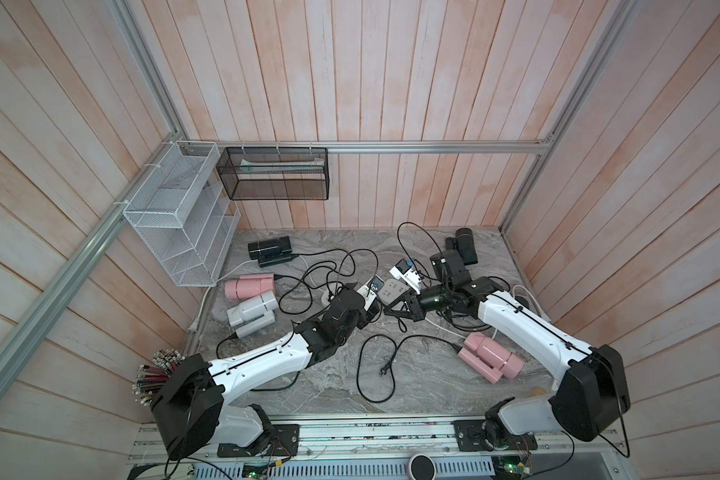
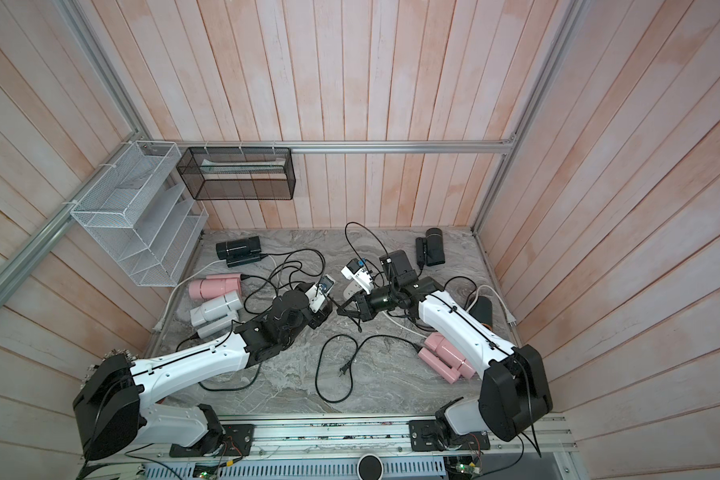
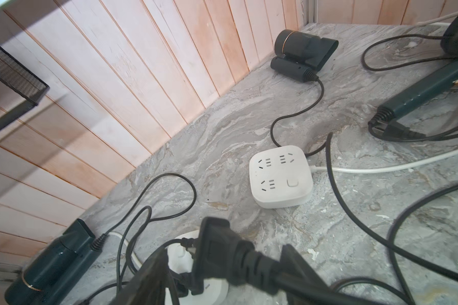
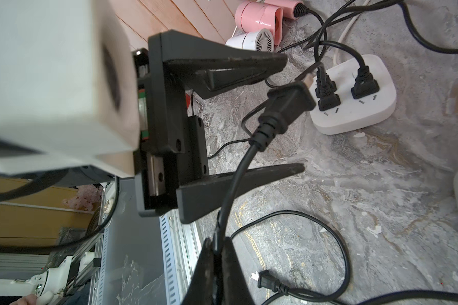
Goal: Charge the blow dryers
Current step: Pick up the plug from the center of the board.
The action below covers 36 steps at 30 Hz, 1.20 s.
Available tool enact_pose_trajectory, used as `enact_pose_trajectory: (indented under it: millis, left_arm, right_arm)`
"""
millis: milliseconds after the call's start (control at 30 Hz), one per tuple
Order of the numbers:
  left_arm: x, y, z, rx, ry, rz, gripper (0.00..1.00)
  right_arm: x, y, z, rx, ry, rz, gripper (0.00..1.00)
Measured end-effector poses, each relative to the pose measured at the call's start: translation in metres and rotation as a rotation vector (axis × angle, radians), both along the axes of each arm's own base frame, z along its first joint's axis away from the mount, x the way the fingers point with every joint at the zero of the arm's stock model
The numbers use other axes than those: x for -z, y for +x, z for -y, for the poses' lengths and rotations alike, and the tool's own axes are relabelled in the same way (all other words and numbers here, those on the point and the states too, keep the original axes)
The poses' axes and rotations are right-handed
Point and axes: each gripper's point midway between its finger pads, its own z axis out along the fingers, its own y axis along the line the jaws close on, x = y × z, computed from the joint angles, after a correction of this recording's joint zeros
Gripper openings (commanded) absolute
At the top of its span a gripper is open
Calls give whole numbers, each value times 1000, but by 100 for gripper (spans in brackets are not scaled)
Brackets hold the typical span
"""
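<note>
Two grippers, one black plug [image 4: 288, 104].
The right gripper [image 4: 216, 245] pinches its cord [image 4: 238, 179]; the plug is between wide jaws of the left gripper [image 4: 294, 113], clear in both wrist views. A pink blow dryer [image 1: 491, 361] lies beside the right arm [image 1: 533, 332].

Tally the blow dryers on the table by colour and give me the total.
Black blow dryers: 3
Pink blow dryers: 2
Light grey blow dryer: 1
Total: 6
</note>
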Motion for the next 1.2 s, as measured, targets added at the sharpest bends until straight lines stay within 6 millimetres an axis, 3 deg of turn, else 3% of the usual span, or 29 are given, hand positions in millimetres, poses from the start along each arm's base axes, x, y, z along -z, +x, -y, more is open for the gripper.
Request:
enact_pose_trajectory:
  millis: [367, 633, 767, 1100, 1200]
  left_arm:
    - [20, -8, 20, 9, 148, 118, 70]
    - [14, -5, 18, -17, 161, 155, 48]
    - [14, -6, 19, -9, 157, 150, 31]
    - [6, -14, 21, 40, 96, 114, 16]
    - [5, -17, 20, 63, 68, 83, 16]
  right_arm:
    - [0, -3, -2, -18, 11, -12, 2]
    - [1, -3, -2, -18, 9, -15, 3]
    - [1, -3, -2, -17, 9, -17, 2]
    - [4, -5, -2, -17, 11, -39, 2]
    - [6, -6, -2, -18, 9, -45, 2]
